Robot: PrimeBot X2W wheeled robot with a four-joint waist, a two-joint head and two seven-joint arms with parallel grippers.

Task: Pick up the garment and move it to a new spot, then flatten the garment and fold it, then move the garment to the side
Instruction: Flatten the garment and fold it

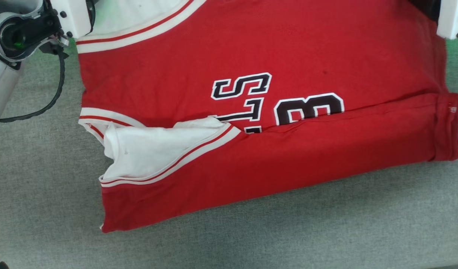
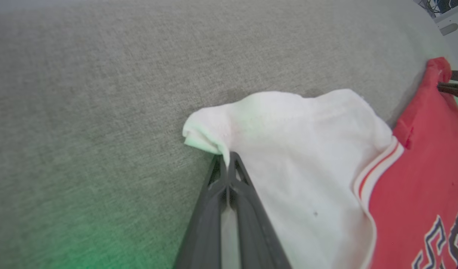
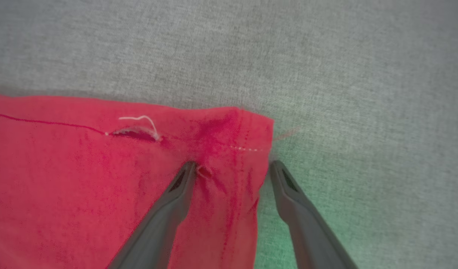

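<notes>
The garment [image 1: 288,45], a red jersey with black white-edged lettering, lies spread on the grey cloth surface. Its near edge is folded over the print, and a white sleeve [image 1: 146,149] shows at the fold. In the left wrist view my left gripper [image 2: 227,157] is shut on the tip of the other white sleeve [image 2: 296,149], low against the surface. In the right wrist view my right gripper [image 3: 232,164] is open, its two fingers straddling the corner of the red hem [image 3: 83,179], where a loose white thread [image 3: 139,119] shows. My pale wrists sit at the head view's top corners.
The grey cloth surface [image 1: 251,239] stretches bare in front of and left of the garment. A black cable [image 1: 53,97] hangs from my left arm [image 1: 27,30]. My right arm's white casing [image 1: 453,18] stands at the far right. The surface's near edge shows at the lower right [image 1: 449,266].
</notes>
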